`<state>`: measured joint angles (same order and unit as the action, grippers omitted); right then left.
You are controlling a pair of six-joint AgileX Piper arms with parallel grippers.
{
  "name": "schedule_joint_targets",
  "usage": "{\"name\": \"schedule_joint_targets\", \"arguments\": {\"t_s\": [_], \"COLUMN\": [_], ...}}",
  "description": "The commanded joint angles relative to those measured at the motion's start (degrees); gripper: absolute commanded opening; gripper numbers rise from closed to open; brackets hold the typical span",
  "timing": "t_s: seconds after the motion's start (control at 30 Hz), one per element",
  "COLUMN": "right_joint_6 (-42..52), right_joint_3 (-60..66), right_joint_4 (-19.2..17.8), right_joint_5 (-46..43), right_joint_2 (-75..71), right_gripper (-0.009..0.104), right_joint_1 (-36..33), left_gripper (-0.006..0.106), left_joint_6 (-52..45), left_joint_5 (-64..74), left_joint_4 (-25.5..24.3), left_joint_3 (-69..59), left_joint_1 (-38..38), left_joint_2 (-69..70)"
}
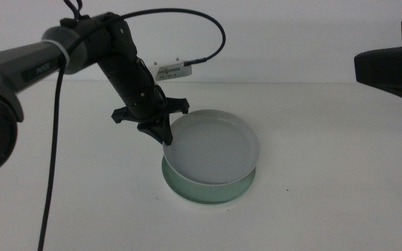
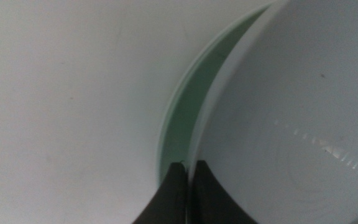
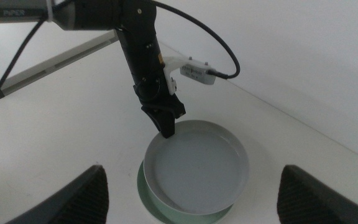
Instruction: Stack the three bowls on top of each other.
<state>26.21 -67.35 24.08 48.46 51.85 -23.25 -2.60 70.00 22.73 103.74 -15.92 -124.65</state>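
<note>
Now, in the middle view, the left gripper (image 1: 165,134) pinches the rim of the grey-blue bowl (image 1: 211,148), which sits over the mint green bowl (image 1: 208,194) on the table (image 1: 313,181). The left wrist view shows its jaws closed on that rim. In the right wrist view, the right gripper (image 3: 191,196) hangs high, jaws spread wide.

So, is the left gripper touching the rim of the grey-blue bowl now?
Touching. In the left wrist view the left gripper has its jaws closed on the grey-blue bowl rim, with the green bowl beneath.

Two bowls are showing: one pale grey-blue bowl (image 1: 213,148) and one mint green bowl (image 1: 187,189). Two pincers are showing: the left pincer (image 1: 166,137) and the right pincer (image 3: 191,193).
</note>
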Motion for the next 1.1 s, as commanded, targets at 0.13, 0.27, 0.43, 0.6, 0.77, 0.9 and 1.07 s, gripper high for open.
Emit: {"name": "schedule_joint_targets", "arguments": {"t_s": [0.13,0.27,0.43,0.6,0.77,0.9,1.07], "right_joint_6": [0.67,0.67,0.67,0.67,0.67,0.67,0.67], "right_joint_3": [0.18,0.18,0.18,0.18,0.18,0.18,0.18], "right_joint_4": [0.08,0.08,0.08,0.08,0.08,0.08,0.08], "right_joint_5": [-0.85,-0.85,-0.85,-0.85,-0.85,-0.85,-0.85], "right_joint_2": [-0.11,-0.11,-0.11,-0.11,-0.11,-0.11,-0.11], "right_gripper": [0.093,0.093,0.093,0.093,0.093,0.093,0.093], "right_joint_1": [0.30,0.30,0.30,0.30,0.30,0.30,0.30], "left_gripper": [-0.002,-0.002,-0.002,-0.002,-0.002,-0.002,0.002], "left_joint_6": [-0.12,-0.51,-1.02,-2.02,-1.87,-2.20,-3.85], "left_joint_5": [-0.04,-0.04,-0.04,-0.04,-0.04,-0.04,-0.04], "left_joint_4": [-0.28,-0.10,0.05,-0.04,0.43,0.91,3.24], "left_joint_3": [0.08,-0.05,-0.26,-0.39,-3.25,-4.51,-4.41], "left_joint_1": [-0.09,-0.09,-0.18,-0.68,-0.68,-0.68,-0.55], "left_joint_2": [-0.74,-1.42,-1.76,-1.88,-1.42,-1.34,-1.30]}}
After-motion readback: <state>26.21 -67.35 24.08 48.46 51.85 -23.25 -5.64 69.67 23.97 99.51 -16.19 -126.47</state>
